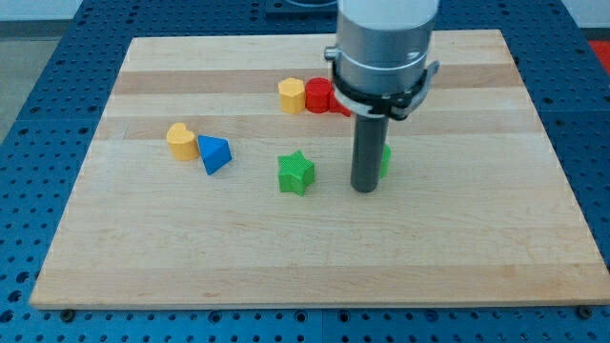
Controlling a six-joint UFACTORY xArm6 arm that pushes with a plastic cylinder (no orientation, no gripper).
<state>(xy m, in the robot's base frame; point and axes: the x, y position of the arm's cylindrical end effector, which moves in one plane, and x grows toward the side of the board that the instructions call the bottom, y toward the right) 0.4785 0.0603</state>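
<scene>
My tip (364, 189) rests on the wooden board (305, 257) a little right of centre. It stands right against a green block (385, 160), which is mostly hidden behind the rod, so its shape is unclear. A green star block (296, 173) lies just to the left of the tip, apart from it. Toward the view's top, a yellow hexagon block (292, 95) touches a red block (320, 96), and another red piece (341, 107) is partly hidden behind the arm. At the left, a yellow heart-like block (180, 140) touches a blue triangle block (214, 153).
The board lies on a blue perforated table (38, 86) that shows on all sides. The arm's grey cylinder (384, 43) hangs over the upper middle of the board and hides part of it.
</scene>
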